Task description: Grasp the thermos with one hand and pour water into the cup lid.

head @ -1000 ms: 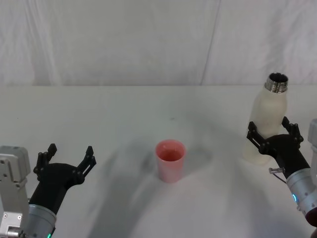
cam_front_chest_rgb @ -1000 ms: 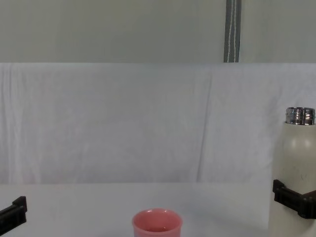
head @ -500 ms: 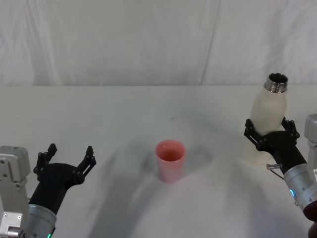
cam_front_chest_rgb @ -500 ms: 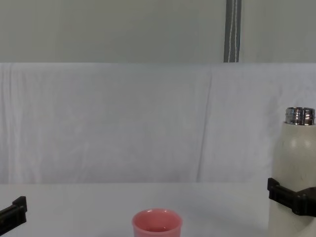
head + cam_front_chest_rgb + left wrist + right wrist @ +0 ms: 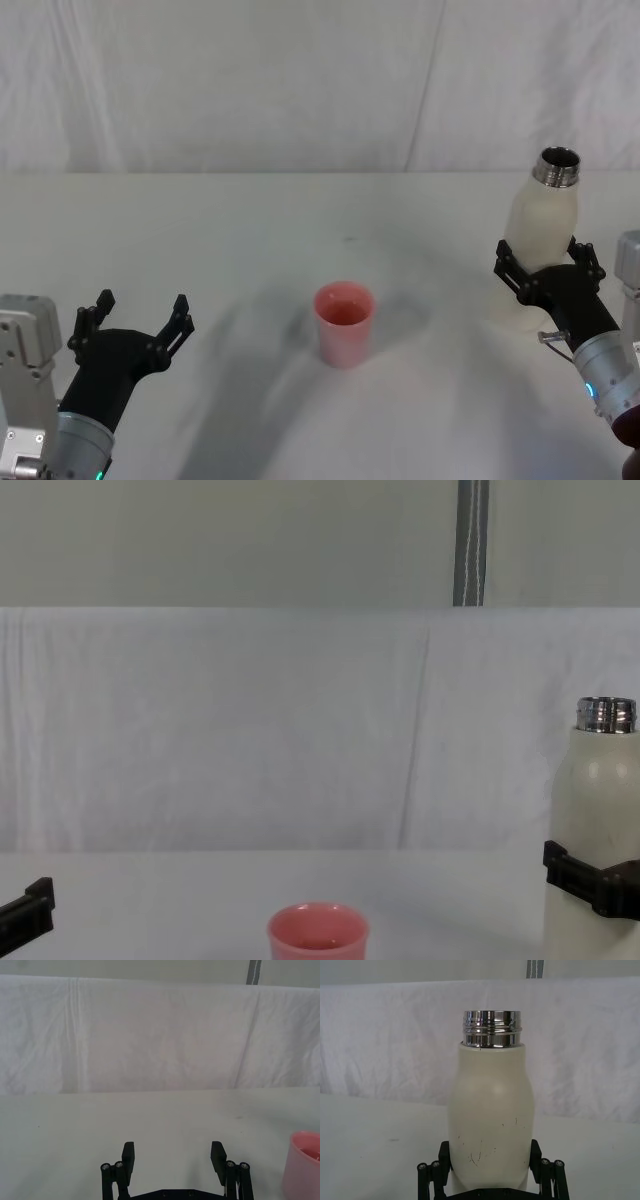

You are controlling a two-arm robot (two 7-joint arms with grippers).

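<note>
One pincer, my right pincer (image 5: 545, 275), is gripping the thermos (image 5: 535, 240) at its lower body, on the worktop's (image 5: 250, 230) right side. I am finishing the grasp step (the neck is uncapped); next I am lifting it toward the cup lid (image 5: 344, 323). My left pincer (image 5: 130, 318) is waiting, spread wide and empty.

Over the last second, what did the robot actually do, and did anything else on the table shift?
The right gripper pushed forward and closed in around the lower body of the thermos, its jaws now against both sides. The thermos stands upright in the same spot, not lifted. The left gripper stayed open and parked on the robot's left, and the pink cup lid did not move.
</note>
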